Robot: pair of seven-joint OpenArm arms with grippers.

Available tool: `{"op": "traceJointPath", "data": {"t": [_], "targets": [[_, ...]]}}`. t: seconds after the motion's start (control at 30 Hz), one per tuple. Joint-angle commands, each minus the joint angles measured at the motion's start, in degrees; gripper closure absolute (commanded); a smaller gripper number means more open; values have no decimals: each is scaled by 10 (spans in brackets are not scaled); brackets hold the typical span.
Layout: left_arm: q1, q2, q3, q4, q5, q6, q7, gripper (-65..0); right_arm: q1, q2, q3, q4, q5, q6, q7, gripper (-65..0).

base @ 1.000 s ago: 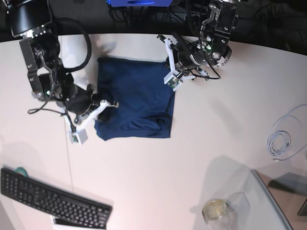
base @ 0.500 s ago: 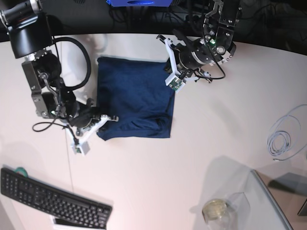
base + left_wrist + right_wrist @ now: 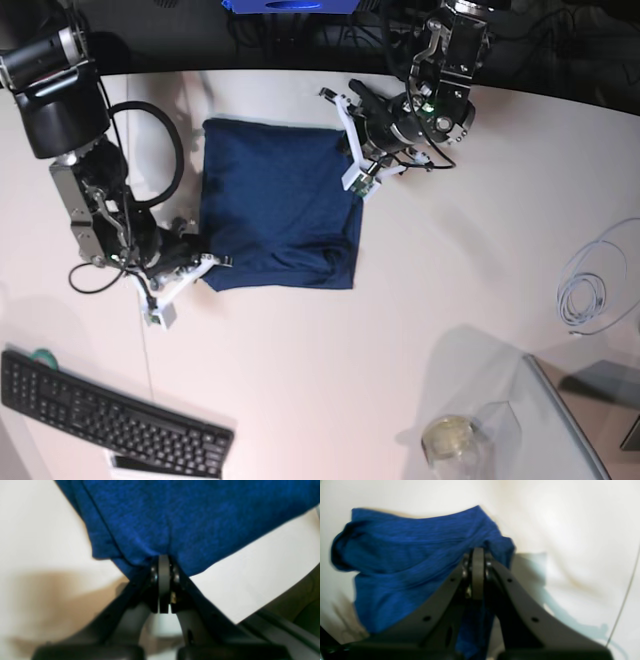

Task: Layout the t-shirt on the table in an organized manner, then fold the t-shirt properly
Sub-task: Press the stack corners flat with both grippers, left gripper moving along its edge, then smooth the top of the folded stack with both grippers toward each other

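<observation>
Navy t-shirt (image 3: 275,210), one, seemingly folded

Robotics lab workbench, white table (image 3: 400,330), keyboard (image 3: 110,415), coiled cable (image 3: 585,295), two mounted robot arms

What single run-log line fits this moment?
left pincer: shut on t-shirt | right pincer: shut on t-shirt | t-shirt: folded on table

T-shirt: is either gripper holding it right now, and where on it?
Both. The left gripper is shut on the t-shirt at its edge nearest that arm; the right gripper is shut on a bunched corner on the opposite side.
</observation>
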Motion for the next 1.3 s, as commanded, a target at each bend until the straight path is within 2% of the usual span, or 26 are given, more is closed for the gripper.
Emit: {"op": "traceJointPath", "data": {"t": [0.0, 0.23, 0.3, 0.37, 0.5, 0.63, 0.9, 1.13, 1.27], "targets": [[5, 0, 1, 6, 3, 1, 6, 0, 15, 5, 3, 8, 3, 5, 9, 0], [28, -1, -1, 123, 3, 1, 11, 0, 13, 6, 7, 28, 3, 2, 11, 0], [40, -12, -1, 158, 3, 1, 12, 0, 12, 9, 7, 40, 3, 2, 6, 0], [42, -17, -1, 175, 2, 1, 12, 0, -6, 24, 7, 82, 6, 2, 6, 0], [11, -12, -45, 167, -2, 1, 11, 0, -43, 32, 7, 183, 5, 1, 6, 0], [-58, -5, -47, 93, -3, 1, 11, 0, -64, 39, 7, 226, 5, 1, 6, 0], [-186, 14, -46, -81, -44, 1, 10, 0, -87, 40, 7, 229, 7, 1, 6, 0], [-280, 31, -47, -208, -47, 1, 4, 0, -109, 40, 7, 229, 7, 1, 6, 0], [-326, 46, -47, -290, -47, 1, -47, 0, -123, 39, 7, 230, 7, 1, 6, 0]]}}
